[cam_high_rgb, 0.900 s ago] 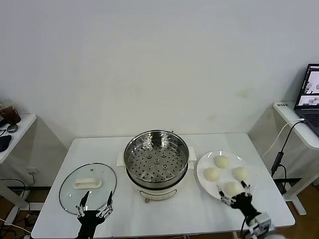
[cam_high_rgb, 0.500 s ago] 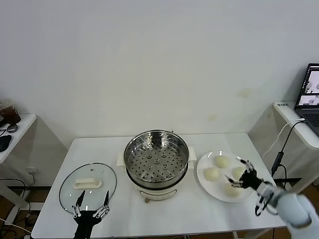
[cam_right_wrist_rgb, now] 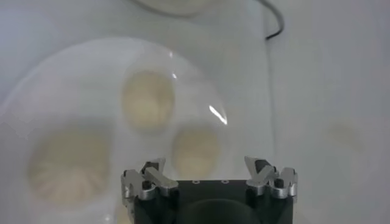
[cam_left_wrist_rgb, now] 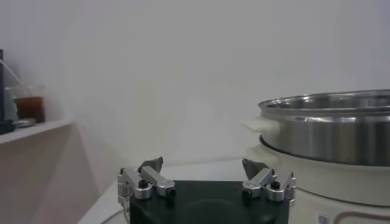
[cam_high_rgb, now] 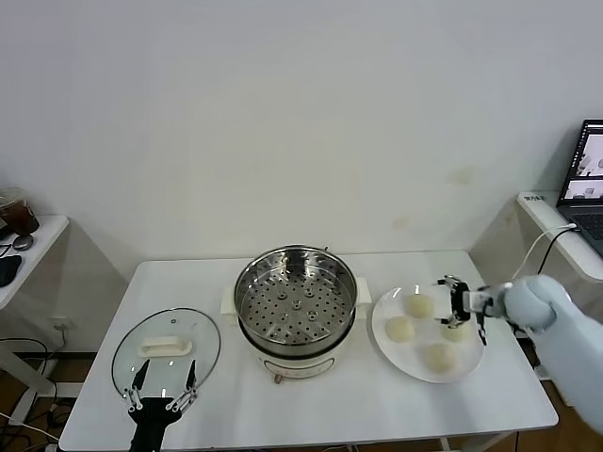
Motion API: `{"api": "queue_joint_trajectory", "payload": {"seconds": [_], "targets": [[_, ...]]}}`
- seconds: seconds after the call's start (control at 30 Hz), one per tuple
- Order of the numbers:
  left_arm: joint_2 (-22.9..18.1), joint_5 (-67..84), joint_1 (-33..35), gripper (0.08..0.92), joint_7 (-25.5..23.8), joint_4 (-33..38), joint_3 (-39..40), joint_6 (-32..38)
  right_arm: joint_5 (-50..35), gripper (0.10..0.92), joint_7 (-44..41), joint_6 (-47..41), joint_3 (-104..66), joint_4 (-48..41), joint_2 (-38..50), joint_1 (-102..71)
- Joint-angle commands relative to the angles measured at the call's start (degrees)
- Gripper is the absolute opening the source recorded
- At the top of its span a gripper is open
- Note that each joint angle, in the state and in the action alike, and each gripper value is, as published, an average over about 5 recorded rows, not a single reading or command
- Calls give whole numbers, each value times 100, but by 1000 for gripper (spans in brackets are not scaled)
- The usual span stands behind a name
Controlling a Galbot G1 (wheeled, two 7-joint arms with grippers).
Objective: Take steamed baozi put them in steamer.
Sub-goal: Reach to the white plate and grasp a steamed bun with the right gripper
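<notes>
Right pincer (cam_high_rgb: 461,306) now farther back, seemingly above baozi (cam_high_rgb: 456,329).

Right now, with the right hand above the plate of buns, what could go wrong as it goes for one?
1. The four baozi lie close together on the plate; the open right hand may push a neighbouring bun while closing on one.
2. The buns look soft; a hard squeeze could dent one.
3. The steamer has a raised rim; a bun carried low could hit it.
The left hand waits open by the glass lid.
</notes>
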State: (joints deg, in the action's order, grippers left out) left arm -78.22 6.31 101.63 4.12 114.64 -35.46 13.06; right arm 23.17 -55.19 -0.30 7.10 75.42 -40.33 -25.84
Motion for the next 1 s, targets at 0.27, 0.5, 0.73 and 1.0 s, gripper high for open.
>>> {"api": "queue_joint_trajectory", "payload": {"seconds": [0.27,0.5,0.73,1.0], "targets": [[-27,-242,-95,823,7,-113,-126,63,138,823,-741,15,2615,-1889,-728,2337],[-40,-267,-77,823,2,-91,-193,89,107,823,-751,-100,2743,-2114,-968,2262],[-48,-316,-75,823,-2,-95,-213,132,41,823,-651,-159,2655,-2342,-1180,2183],[-48,-354,-97,823,-1,-114,-254,174,122,797,-602,-185,2494,-2526,-1361,2076]]}}
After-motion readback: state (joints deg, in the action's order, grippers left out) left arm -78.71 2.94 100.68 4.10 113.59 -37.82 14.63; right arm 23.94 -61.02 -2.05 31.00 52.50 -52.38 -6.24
